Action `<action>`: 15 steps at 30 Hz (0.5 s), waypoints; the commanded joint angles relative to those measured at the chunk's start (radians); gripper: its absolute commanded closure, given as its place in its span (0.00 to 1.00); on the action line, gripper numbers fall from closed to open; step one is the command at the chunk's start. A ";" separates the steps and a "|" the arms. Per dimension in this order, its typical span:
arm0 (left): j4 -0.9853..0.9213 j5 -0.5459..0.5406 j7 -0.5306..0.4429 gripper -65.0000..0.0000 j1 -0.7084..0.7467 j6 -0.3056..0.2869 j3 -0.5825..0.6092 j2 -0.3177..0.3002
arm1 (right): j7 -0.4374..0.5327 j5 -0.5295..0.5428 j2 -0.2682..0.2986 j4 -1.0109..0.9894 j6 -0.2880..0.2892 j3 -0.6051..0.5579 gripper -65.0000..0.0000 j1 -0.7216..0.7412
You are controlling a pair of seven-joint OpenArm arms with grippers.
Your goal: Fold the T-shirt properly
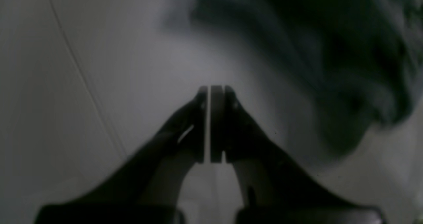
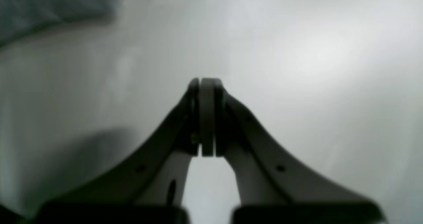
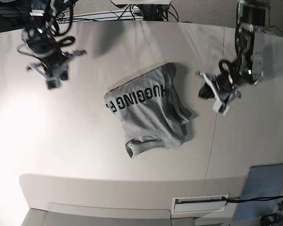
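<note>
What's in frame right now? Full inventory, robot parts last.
T-shirt: 1, heather grey with black block lettering facing up, partly folded and rumpled, middle of the table.
Table: 1, off-white, fills most of the base view; a seam runs down its right part.
Flat panel: 1, blue-grey, rectangular, bottom right corner of the base view.
Vent slot: 1, white, front edge of the table, right of centre.
Cables: several, dark, along the far edge.
Left gripper: 1, dark, jaws shut on nothing, over bare table to the right of the shirt in the base view.
Right gripper: 1, dark, jaws shut on nothing, over bare table at far left of the base view.
</note>
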 commanded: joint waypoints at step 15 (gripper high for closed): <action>0.241 -0.199 -0.051 0.98 0.758 -0.217 -0.390 -0.002 | -0.024 0.195 -0.198 0.075 0.113 0.431 1.00 -0.602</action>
